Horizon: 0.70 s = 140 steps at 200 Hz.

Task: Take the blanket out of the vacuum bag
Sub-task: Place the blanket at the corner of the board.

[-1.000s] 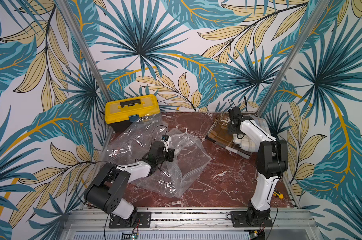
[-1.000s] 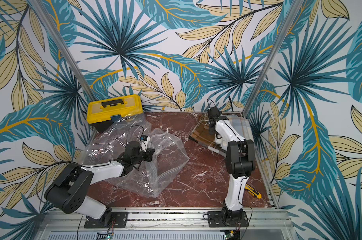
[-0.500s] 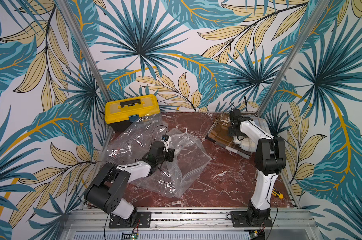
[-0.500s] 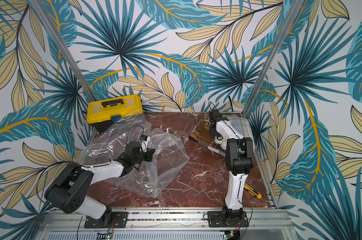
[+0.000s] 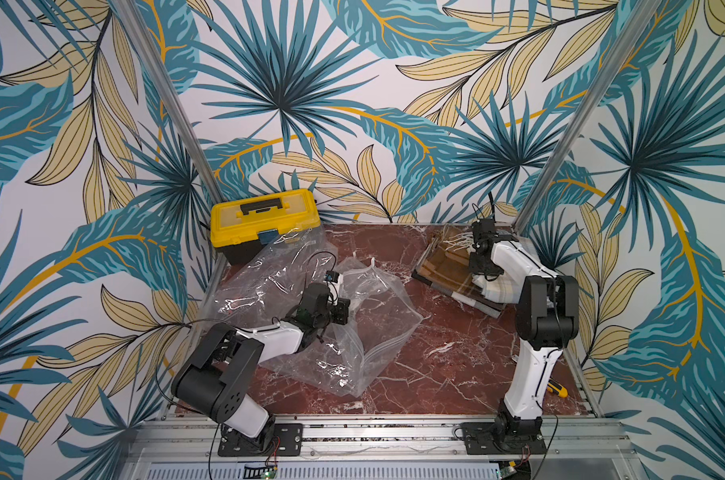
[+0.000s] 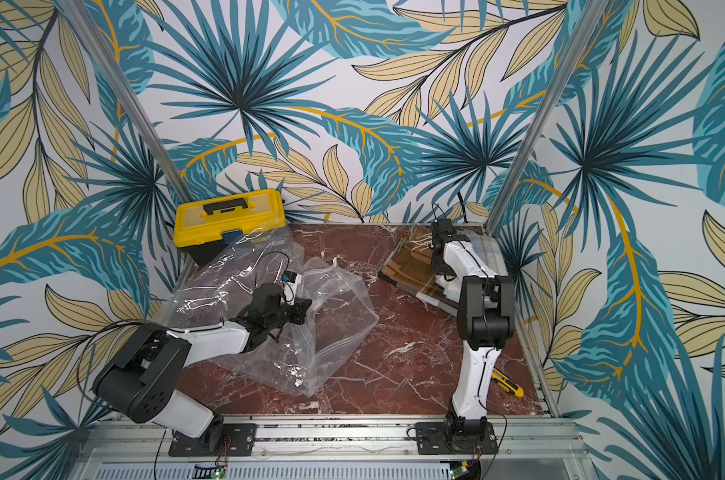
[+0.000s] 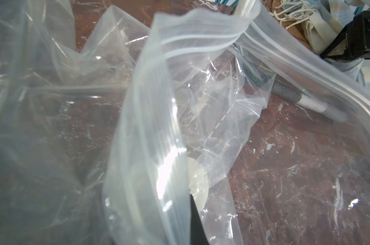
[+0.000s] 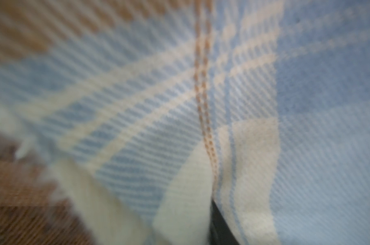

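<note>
Pinching the vacuum bag (image 5: pixel 377 328) by its zip edge in the shut left gripper (image 5: pixel 348 308), same as a second ago; can't call the right gripper (image 5: pixel 479 272) clamped or not, shifted down and sideways, closing on the plaid blanket (image 5: pixel 440 266). Not done yet: blanket folded in the back right corner, well apart from the bag. Nothing blocking; yellow toolbox (image 5: pixel 265 220) touching the bag, utility knife (image 5: pixel 556 388) near the right arm.

The vacuum bag (image 5: pixel 377 316) is glossy, crinkly plastic; the blanket (image 5: pixel 440 270) seems woven cloth.
</note>
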Tool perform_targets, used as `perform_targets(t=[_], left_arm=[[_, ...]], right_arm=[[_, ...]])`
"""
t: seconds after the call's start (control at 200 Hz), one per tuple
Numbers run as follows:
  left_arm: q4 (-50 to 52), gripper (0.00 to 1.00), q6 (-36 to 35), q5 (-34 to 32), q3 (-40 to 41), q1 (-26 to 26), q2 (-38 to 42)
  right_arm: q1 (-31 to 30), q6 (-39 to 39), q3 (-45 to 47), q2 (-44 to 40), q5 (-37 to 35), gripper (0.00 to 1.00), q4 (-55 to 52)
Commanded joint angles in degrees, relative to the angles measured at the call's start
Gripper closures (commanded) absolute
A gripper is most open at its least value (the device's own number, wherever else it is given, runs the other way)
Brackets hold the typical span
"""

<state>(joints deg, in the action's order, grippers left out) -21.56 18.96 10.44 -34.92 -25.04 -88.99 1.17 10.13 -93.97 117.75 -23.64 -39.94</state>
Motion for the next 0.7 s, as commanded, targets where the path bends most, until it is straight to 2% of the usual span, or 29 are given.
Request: perform_targets(t=[0.0, 0.255, 0.696], left_arm=[[-0.01, 1.0, 0.02, 0.9, -1.03, 0.25, -0.3], [-0.34, 1.0, 0.28, 1.33, -1.16, 0.08, -0.97], [-1.55, 1.0, 0.71, 1.59, -0.7, 0.1, -1.29]], right_arm=[[0.57, 0.91, 1.43, -1.5, 3.61, 0.78, -1.56], [0.59, 1.61, 0.57, -4.06, 8.24, 1.0, -3.29], [0.59, 3.01, -6.22, -9.22, 16.73, 1.0, -8.63]])
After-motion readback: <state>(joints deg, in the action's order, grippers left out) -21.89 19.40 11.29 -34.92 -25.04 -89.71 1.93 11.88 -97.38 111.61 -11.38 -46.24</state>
